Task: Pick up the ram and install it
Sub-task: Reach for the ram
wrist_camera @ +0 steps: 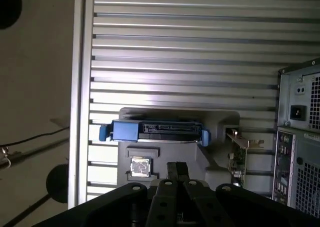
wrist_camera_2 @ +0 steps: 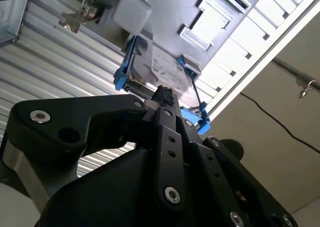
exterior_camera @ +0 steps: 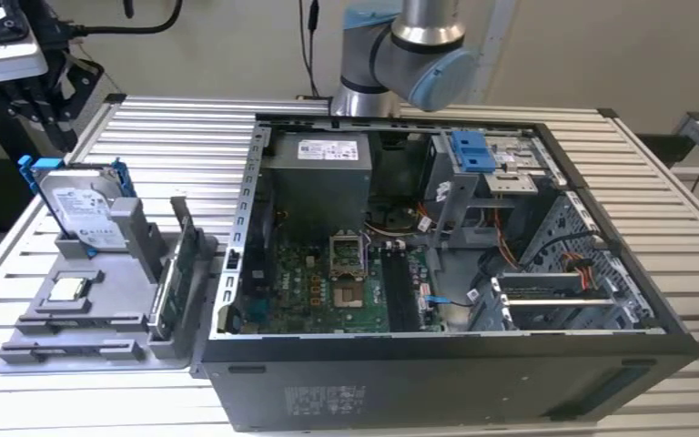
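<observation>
Exterior view: long, thin dark ram stick (exterior_camera: 185,235) on edge in the grey plastic holder tray (exterior_camera: 83,350), at the exterior view's left of the open black computer case (exterior_camera: 447,382), all on the slatted aluminium surface (exterior_camera: 641,173). Just beside it in the same tray: taller green circuit card (exterior_camera: 164,296). Farther from the case: silver hard drive in a blue frame (exterior_camera: 83,205). Grey-and-blue robot arm (exterior_camera: 404,55) at the far side of the case, well apart from the tray.

Both wrist views: black jaws closed together, tips touching or nearly so, nothing held. Aimed toward the hard-drive end of the tray, no contact with anything.

Reads as the approach step of the pick: ram stick untouched in its holder. Dark memory slots (exterior_camera: 396,287) on the green motherboard (exterior_camera: 313,291), beside the processor socket (exterior_camera: 347,259), apparently vacant; hard to be sure from here.

Pick likely calls for jaws opened first, set across the thin faces of the stick, centred along its top edge, kept off the green circuit card next door. Then a straight lift out of the holder, no twist: thin board, probably prone to flex or snag.
</observation>
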### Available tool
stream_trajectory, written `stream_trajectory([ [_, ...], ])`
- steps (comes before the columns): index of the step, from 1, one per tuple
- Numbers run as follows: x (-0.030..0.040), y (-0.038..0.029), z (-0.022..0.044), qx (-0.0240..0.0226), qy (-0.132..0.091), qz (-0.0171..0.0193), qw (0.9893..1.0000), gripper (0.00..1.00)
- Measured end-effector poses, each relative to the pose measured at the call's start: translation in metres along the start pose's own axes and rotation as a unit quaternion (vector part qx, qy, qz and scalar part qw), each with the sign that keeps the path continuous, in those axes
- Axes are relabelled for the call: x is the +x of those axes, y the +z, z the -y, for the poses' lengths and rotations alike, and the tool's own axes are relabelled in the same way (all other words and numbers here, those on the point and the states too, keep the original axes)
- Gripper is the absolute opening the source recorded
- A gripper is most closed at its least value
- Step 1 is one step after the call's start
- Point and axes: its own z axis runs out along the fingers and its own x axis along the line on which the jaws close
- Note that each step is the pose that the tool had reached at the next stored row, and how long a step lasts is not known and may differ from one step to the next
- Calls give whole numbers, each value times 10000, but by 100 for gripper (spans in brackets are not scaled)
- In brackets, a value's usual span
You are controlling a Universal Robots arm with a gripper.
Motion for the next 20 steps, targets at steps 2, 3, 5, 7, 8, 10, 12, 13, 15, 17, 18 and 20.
stream_trajectory([
  [2, 11, 1, 5, 0, 0, 0, 10000, 11],
  [3, 21, 2, 12, 0, 0, 0, 10000, 11],
  [5, 51, 4, 36, 0, 0, 1, 10000, 11],
  [7, 77, 6, 62, 0, 0, 0, 10000, 11],
  [8, 86, 7, 78, 0, 0, 0, 10000, 11],
  [10, 93, 9, 112, 0, 0, 0, 10000, 11],
  [12, 97, 10, 152, 0, 0, 1, 10000, 11],
  [13, 98, 9, 177, 0, 0, 0, 10000, 11],
  [15, 100, 8, 239, 0, 0, 0, 10000, 11],
  [17, 102, 8, 324, 0, 0, 1, 10000, 11],
  [18, 104, 7, 368, 0, 0, 0, 10000, 11],
  [20, 106, 6, 458, 0, 0, 0, 10000, 11],
])
